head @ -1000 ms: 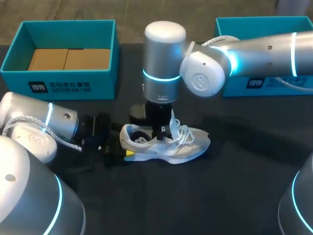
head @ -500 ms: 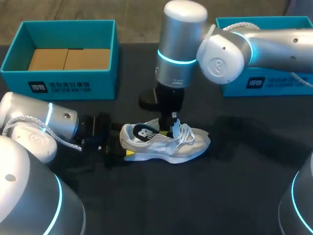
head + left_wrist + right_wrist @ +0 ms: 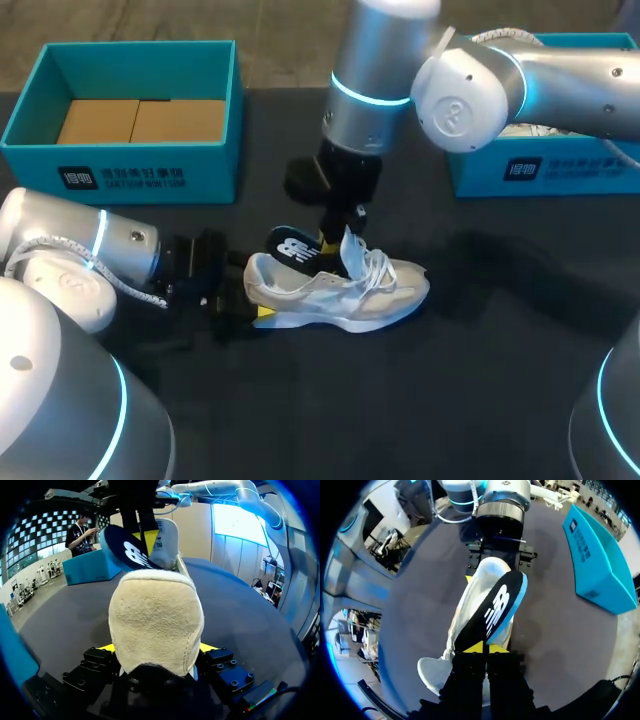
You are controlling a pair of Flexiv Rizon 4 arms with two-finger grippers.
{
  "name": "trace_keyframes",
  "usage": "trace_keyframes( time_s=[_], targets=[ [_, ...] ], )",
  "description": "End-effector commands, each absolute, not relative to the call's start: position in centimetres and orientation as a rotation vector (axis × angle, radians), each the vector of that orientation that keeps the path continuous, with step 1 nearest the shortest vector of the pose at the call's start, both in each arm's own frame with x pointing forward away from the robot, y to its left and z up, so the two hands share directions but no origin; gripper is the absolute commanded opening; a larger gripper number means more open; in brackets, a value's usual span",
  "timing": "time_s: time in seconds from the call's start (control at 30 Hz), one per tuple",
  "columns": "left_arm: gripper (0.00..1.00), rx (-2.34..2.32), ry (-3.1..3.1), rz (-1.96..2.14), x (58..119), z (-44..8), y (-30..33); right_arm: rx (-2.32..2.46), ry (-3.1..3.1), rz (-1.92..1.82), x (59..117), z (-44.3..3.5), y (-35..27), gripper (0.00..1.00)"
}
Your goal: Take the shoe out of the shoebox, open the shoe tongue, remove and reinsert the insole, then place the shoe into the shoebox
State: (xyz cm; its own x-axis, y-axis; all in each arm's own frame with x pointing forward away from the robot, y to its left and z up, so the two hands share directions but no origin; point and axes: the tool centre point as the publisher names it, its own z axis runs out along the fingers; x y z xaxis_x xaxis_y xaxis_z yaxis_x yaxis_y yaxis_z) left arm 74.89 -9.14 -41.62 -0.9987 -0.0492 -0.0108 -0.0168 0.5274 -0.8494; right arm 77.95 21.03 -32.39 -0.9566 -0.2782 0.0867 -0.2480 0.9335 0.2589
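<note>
Just above the shoe's mouth, the right claw (image 3: 485,652) is clenched on the side edge of the insole (image 3: 492,612), near its middle. The insole is dark with a white logo and a blue edge. It slants up out of the shoe, and its free end hangs in the air over the heel, toward the left arm. Right beside the claw, the tongue (image 3: 350,246) stands upright.

Low at the table, the left claw (image 3: 157,652) grasps the shoe (image 3: 340,290) by the heel, one yellow tip pressed to each side. The shoe is pale grey and white and rests on its sole on the black table (image 3: 450,400), toe toward the right arm.

Behind it are two teal boxes, well apart from the shoe. The left box (image 3: 120,172) sits at the back left and the right box (image 3: 545,170) at the back right, beneath the right arm.
</note>
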Motion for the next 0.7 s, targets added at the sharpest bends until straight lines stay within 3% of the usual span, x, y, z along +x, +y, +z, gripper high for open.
trace_keyframes(
  time_s=[0.03, 0.67, 0.7],
  targets=[
    [0.0, -0.058, 2.719, -1.506, 75.0, -41.8, -9.2, 0.46, -2.974, -0.384, 78.4, -31.6, 21.7, 0.0],
    [0.0, -0.058, 2.719, -1.506, 75.0, -41.8, -9.2, 0.632, -2.922, -0.47, 80.1, -31.1, 24.5, 0.0],
    [0.0, -0.058, 2.719, -1.506, 75.0, -41.8, -9.2, 0.632, -2.914, -0.478, 80.1, -31.1, 24.5, 0.2]
  ],
)
